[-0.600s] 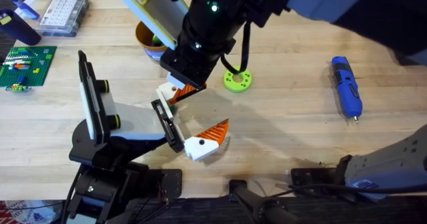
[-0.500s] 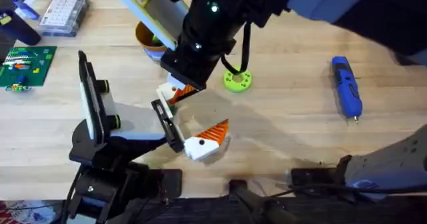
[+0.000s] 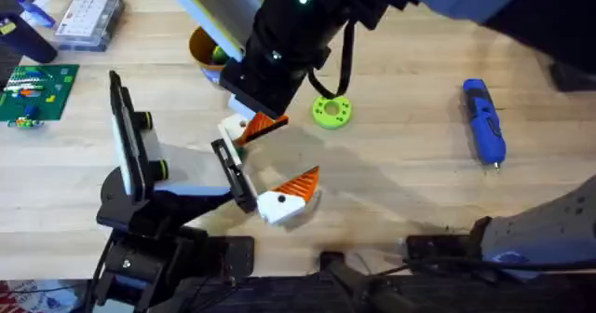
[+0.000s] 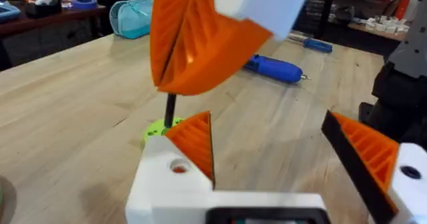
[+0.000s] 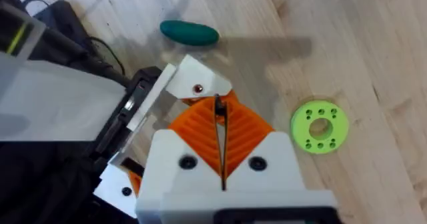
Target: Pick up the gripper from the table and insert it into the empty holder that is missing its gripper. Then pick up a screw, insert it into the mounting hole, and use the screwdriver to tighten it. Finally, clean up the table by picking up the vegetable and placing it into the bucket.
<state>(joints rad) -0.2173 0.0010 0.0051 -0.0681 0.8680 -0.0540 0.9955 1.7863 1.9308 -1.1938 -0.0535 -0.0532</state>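
Observation:
The gripper [image 3: 233, 129], a white block with an orange wedge, sits against the holder [image 3: 233, 175], the black plate on the white body. Its mounting hole [image 5: 197, 89] faces up. My right gripper [image 5: 218, 104] hangs just over that block, shut on a thin black screw [image 4: 170, 111] that points down beside the hole. In the left wrist view the right gripper [image 4: 175, 84] hangs above the block [image 4: 175, 174]. My left gripper [image 4: 280, 144] is open, its two orange fingers wide apart. The blue screwdriver [image 3: 484, 122] lies at the right. The green vegetable [image 5: 189, 32] lies on the table beyond the block. The orange-brown bucket [image 3: 198, 45] stands at the back, partly under the right arm.
A lime-green ring [image 3: 331, 112] lies just right of the work spot. A clear parts box [image 3: 86, 17] and a green board [image 3: 35, 88] are at the far left. The black-and-white panel [image 3: 126, 136] stands left of the holder. The right arm [image 3: 307, 24] spans the middle.
The right arm has shifted slightly toward the far side, baring more of the orange under it. The holder, the screwdriver and the ring have not moved.

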